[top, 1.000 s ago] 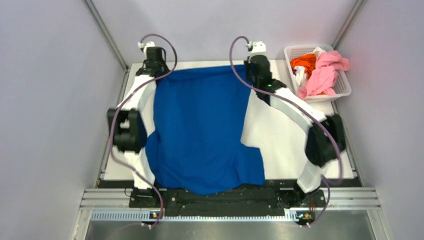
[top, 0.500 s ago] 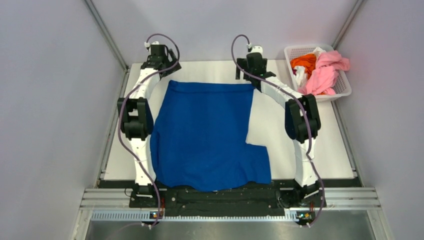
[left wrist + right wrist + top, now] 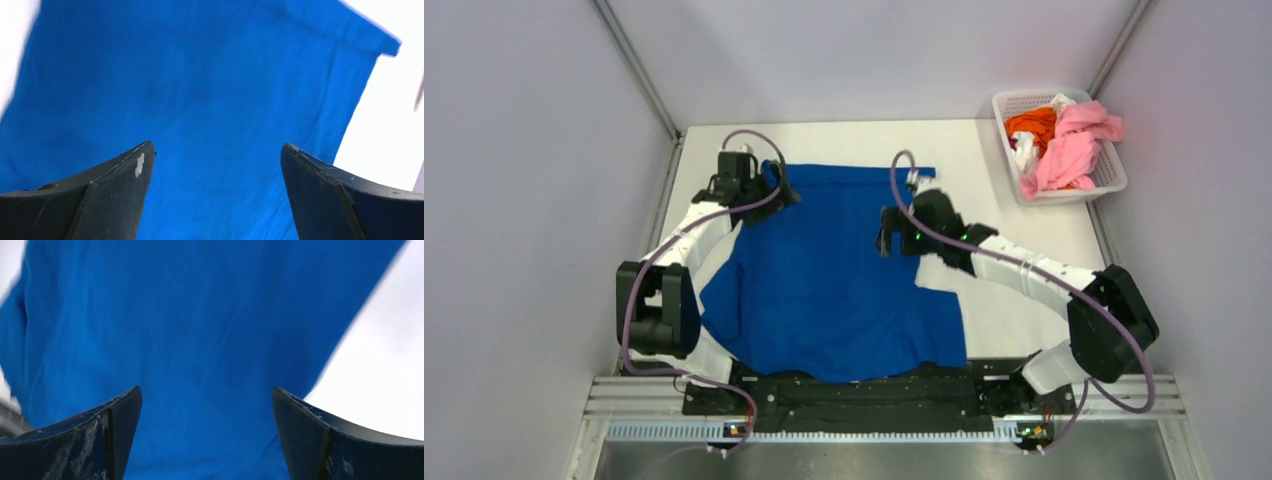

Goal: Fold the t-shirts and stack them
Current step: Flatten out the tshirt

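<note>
The blue t-shirt lies spread out on the desk. The left pincer and the right pincer hover above it, both released and empty. The cloth looks soft and limp, so I would pinch it at the far corners.

The white table bears a spread-out blue t-shirt and, far right, a white basket.

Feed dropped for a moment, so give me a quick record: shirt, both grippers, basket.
blue t-shirt: spread out on the table, no print showing
left gripper: open, empty, above the shirt's far-left part
right gripper: open, empty, above the shirt's right edge
basket: far-right corner, holds pink cloth, orange cloth, white cloth
</note>
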